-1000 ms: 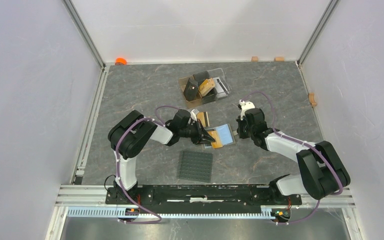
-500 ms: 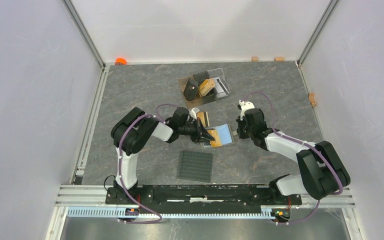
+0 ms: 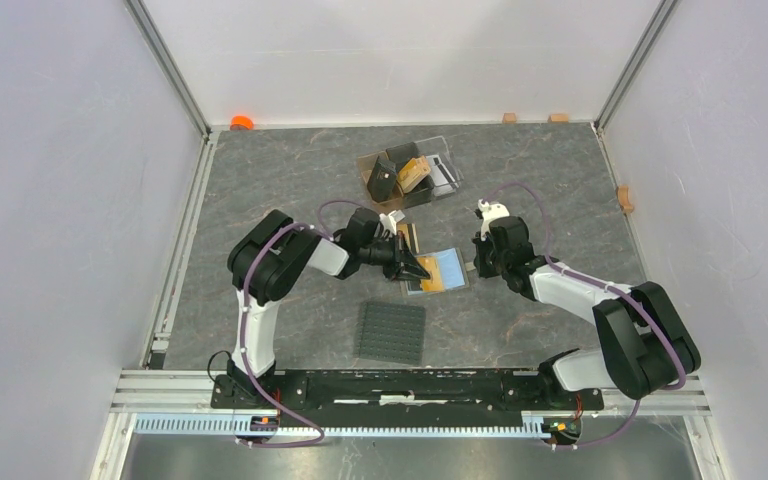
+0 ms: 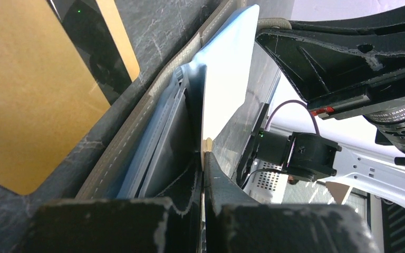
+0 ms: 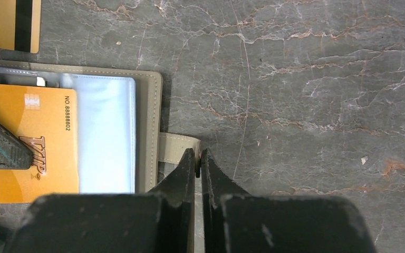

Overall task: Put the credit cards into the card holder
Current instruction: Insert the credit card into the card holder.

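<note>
**Both pincers closed at the open card holder, mid-surface**

In the overhead view the card holder (image 5: 150, 132) lies open at the middle of the grey, veined stone-look surface (image 5: 306, 105), between your two arms. Its long axis runs left to right across the frame. It is flat and olive-taupe, with pale stitching along a soft border and a glossy bluish clear pocket (image 5: 108, 132) inside. The snap tab (image 5: 175, 143), a short rounded strap, points toward the right of the frame.

Your right pincer (image 5: 198, 157) has its tips together at the outer end of that tab. You cannot tell from this angle whether it nips the tab or only presses on it.

Your left pincer (image 4: 204, 155) is clamped on the gold-orange card (image 5: 42, 126), which shows as a thin tan sliver between its tips. In the right wrist view this smooth, round-cornered card lies flat over the left part of the pocket. Its long axis runs top to bottom and its printing reads sideways.

A striped gold card (image 5: 0, 21) lies on the stone just above the holder's top edge. In the overhead view a clear open box with things in it sits toward the top centre and a dark studded square mat (image 3: 392, 332) toward the bottom centre.
</note>
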`<state>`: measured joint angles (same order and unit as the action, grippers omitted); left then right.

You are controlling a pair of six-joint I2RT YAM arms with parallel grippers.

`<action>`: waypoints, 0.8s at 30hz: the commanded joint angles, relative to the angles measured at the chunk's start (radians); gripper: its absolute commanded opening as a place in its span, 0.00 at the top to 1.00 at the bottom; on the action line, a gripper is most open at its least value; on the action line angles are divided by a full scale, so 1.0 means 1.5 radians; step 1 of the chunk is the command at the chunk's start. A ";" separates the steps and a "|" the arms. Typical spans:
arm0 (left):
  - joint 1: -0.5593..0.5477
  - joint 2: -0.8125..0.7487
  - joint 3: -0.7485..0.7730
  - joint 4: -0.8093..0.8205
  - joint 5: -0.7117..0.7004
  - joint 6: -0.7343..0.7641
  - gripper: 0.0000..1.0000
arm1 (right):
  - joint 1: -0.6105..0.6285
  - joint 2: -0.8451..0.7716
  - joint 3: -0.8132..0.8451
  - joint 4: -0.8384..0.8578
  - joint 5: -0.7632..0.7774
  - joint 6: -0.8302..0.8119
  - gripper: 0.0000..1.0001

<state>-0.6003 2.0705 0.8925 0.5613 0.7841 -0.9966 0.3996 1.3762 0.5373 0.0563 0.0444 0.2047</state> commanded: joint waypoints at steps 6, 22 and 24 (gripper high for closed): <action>0.033 0.021 0.012 -0.085 -0.032 0.109 0.98 | 0.003 0.003 0.028 -0.008 0.005 0.001 1.00; 0.025 0.039 0.026 -0.099 0.008 0.121 0.98 | 0.005 0.019 0.034 -0.006 -0.001 0.003 1.00; 0.025 0.036 0.019 -0.099 0.003 0.113 0.98 | 0.007 0.018 0.034 -0.006 0.000 0.004 1.00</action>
<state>-0.5587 2.0819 0.9386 0.4839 0.8341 -0.8917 0.4042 1.3941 0.5514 0.0395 0.0425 0.2047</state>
